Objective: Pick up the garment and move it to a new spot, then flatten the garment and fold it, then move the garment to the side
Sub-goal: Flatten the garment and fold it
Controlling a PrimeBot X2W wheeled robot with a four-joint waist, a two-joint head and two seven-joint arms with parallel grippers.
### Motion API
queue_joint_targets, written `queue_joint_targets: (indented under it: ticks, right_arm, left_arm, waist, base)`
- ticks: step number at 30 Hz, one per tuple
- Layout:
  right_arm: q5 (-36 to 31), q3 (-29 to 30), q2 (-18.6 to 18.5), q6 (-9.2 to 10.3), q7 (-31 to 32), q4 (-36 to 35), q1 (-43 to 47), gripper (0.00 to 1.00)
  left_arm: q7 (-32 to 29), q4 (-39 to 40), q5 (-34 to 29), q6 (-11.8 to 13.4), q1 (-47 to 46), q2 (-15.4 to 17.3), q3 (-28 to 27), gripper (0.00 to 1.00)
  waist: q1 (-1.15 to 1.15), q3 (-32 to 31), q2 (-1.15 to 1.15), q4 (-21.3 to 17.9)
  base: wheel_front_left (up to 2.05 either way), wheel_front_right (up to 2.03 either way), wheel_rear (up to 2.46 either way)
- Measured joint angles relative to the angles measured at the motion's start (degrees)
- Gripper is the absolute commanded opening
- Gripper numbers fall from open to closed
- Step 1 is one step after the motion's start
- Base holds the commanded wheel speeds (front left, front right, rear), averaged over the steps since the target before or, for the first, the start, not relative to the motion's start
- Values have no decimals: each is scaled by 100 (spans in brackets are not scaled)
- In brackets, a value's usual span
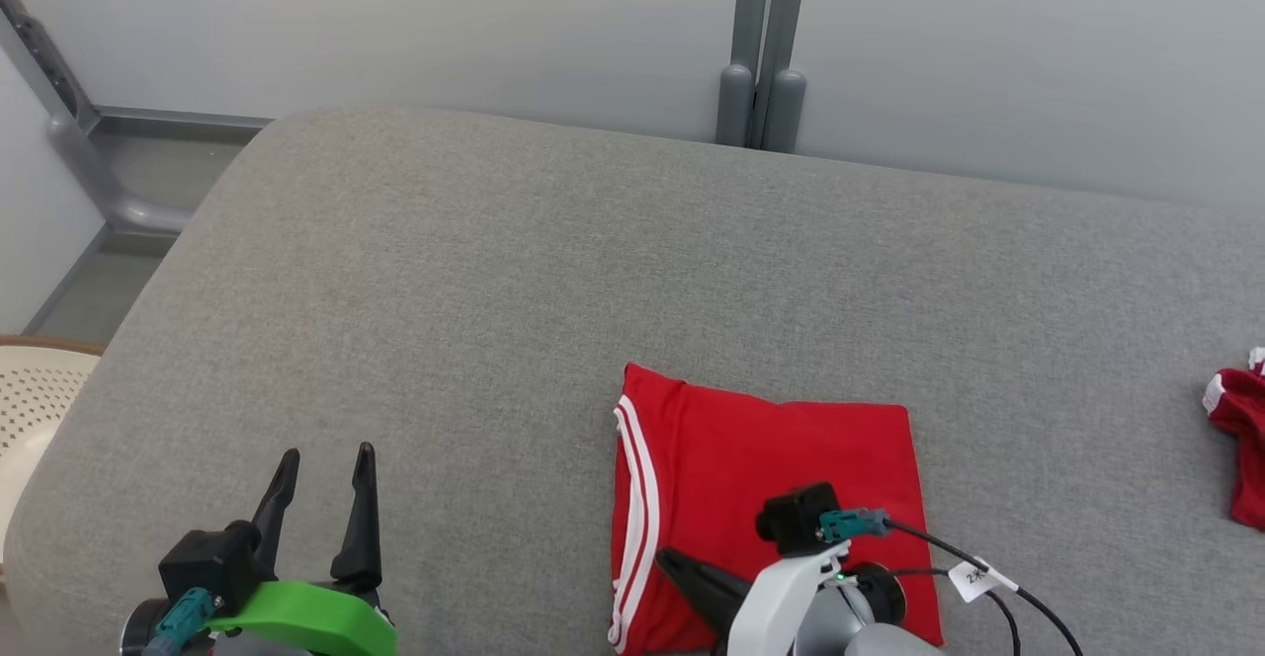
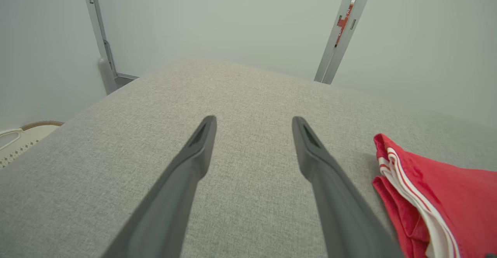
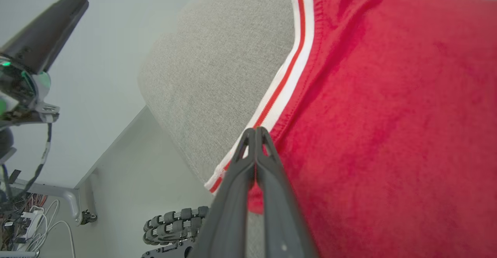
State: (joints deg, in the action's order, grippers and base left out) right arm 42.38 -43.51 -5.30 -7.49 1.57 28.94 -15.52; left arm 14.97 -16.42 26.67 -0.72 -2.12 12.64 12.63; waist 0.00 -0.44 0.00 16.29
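Observation:
The garment [image 1: 771, 458] lies folded into a neat red rectangle on the grey padded table [image 1: 494, 290], near its front edge, with white, red-striped trim along its left side. My right gripper [image 1: 664, 557] is shut, its fingers pressed together, and its tips [image 3: 255, 130] rest over the striped trim at the garment's front left corner [image 3: 388, 114]; I see no cloth pinched between them. My left gripper [image 1: 328, 453] stands open over bare table, well left of the garment [image 2: 446, 188], with nothing between its fingers [image 2: 254, 122].
Another red and white cloth [image 1: 1240, 439] lies at the table's right edge. A white perforated basket [image 1: 30, 389] stands beside the table's left end. Grey wall panels and posts [image 1: 761, 53] run behind the table.

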Motion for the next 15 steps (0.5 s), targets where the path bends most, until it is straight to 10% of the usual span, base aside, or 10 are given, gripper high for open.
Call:
queue_joint_targets:
  ticks: [13, 14, 15]
  right_arm:
    - [-120, 724, -902, 0, -1151, -667, -655, 5]
    - [-192, 836, -946, 0, -1199, -689, -661, 40]
    - [-237, 979, -978, 0, -1249, -705, -664, 95]
  left_arm:
    - [1, 182, -59, 30, -5, 29, -44, 100]
    - [2, 203, -60, 30, -5, 30, -62, 100]
    - [2, 226, -62, 31, -5, 31, -70, 100]
  waist:
    - [0, 30, 0, -713]
    - [0, 29, 0, -771]
    - [0, 29, 0, -828]
  base:
    - [0, 0, 0]
    - [0, 0, 0]
    - [0, 0, 0]
